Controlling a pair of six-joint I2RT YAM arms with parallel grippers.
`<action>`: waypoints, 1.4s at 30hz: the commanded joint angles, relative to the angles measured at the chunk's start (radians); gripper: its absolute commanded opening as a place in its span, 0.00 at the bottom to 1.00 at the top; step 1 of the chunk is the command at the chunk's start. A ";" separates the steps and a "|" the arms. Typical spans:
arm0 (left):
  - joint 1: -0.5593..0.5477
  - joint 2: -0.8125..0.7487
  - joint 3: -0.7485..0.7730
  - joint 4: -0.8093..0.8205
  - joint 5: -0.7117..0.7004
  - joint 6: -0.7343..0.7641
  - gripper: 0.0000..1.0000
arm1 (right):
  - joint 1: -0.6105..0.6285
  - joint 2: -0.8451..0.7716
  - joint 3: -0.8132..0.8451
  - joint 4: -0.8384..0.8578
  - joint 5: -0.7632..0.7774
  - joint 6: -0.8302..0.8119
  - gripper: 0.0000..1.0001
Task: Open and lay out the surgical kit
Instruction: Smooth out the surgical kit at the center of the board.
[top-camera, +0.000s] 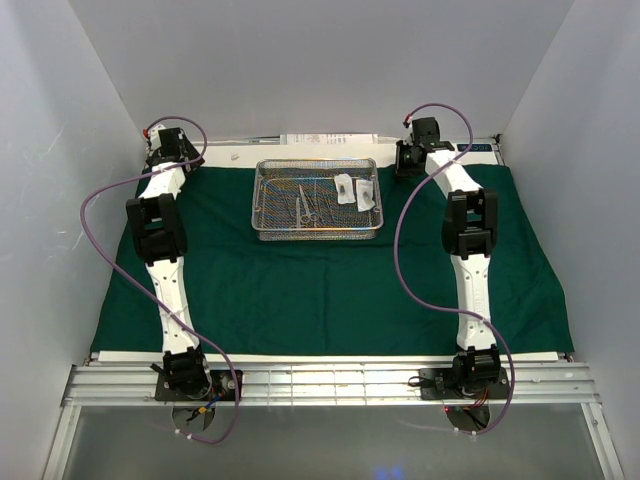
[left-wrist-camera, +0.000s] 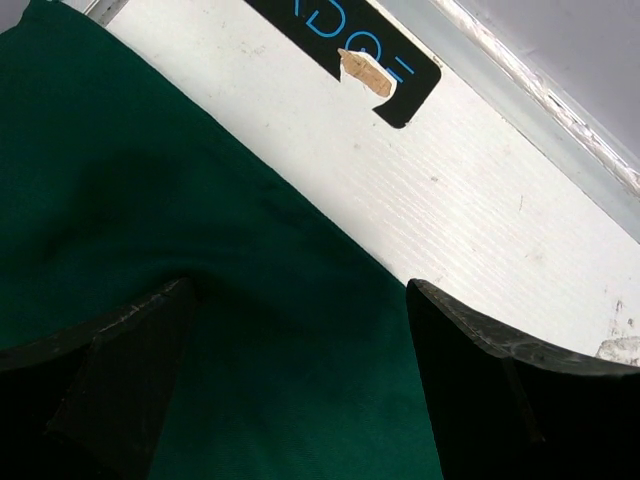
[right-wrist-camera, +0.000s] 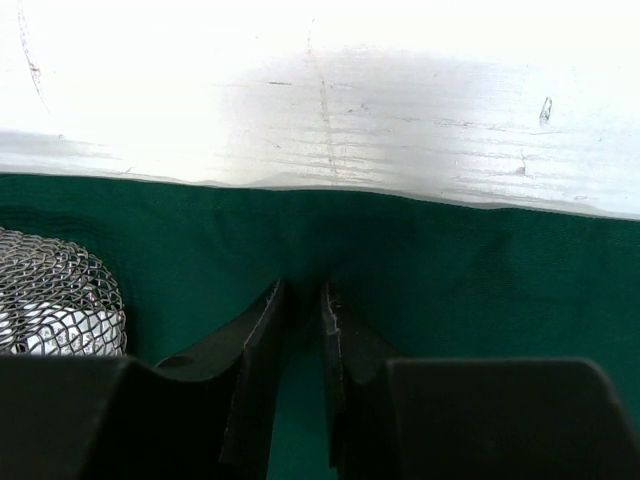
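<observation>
The surgical kit's dark green cloth (top-camera: 330, 290) lies spread flat over the table. At its back middle stands the silver wire-mesh tray (top-camera: 315, 236), which holds slim metal scissors and forceps (top-camera: 305, 203) and two small clear packets (top-camera: 345, 187). My left gripper (left-wrist-camera: 300, 290) is at the cloth's far left corner, open, with its fingers straddling the cloth (left-wrist-camera: 150, 180) near its edge. At the far edge, just right of the tray, my right gripper (right-wrist-camera: 303, 290) is slightly open over the cloth (right-wrist-camera: 480, 270). A corner of the tray's mesh (right-wrist-camera: 60, 290) shows to its left.
Bare white table (left-wrist-camera: 400, 210) runs beyond the cloth's far edge, with a black label (left-wrist-camera: 350, 50) stuck to it. White walls close in the left, back and right. A white paper (top-camera: 330, 140) lies behind the tray. Purple cables loop beside both arms.
</observation>
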 joint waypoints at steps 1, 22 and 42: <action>0.025 0.083 -0.017 -0.073 0.051 0.017 0.98 | -0.024 0.039 0.032 -0.007 -0.013 0.011 0.27; 0.017 -0.265 -0.161 -0.126 0.133 -0.018 0.98 | -0.073 -0.242 -0.130 0.043 0.016 -0.014 0.65; 0.020 -0.846 -0.945 -0.427 -0.071 -0.261 0.98 | -0.116 -0.585 -0.686 -0.027 0.161 0.166 0.66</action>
